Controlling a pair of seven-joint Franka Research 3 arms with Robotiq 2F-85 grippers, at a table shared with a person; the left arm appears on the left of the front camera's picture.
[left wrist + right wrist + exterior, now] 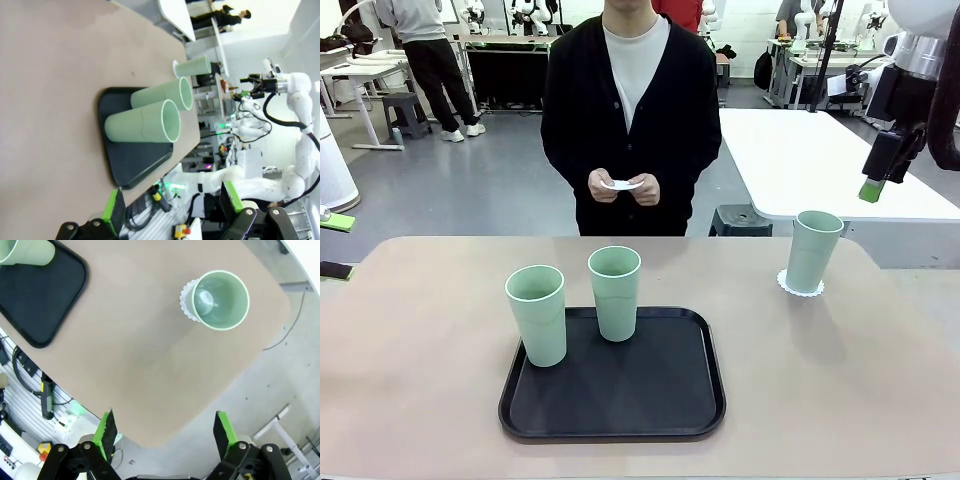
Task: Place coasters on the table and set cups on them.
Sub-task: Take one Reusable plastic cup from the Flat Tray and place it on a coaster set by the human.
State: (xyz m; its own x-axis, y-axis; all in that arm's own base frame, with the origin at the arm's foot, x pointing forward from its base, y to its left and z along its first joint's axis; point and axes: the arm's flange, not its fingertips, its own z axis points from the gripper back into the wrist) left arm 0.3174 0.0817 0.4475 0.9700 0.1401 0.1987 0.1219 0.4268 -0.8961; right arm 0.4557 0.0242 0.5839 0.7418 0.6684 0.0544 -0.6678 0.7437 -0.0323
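Tan table (150, 365), cup (220, 300) on coaster (185, 300) well below wide-parted right gripper (164, 427)

You've got bright, even overhead light; soft shadows by cups (814, 250). Left wrist cam: bg past fingers (113, 212) blown out, edges warped w/ slight blur.

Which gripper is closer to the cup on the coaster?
Right. The right gripper hangs open above and to the right of the cup on its coaster. The left gripper sits at the table's far left edge, beyond the tray and other two cups.
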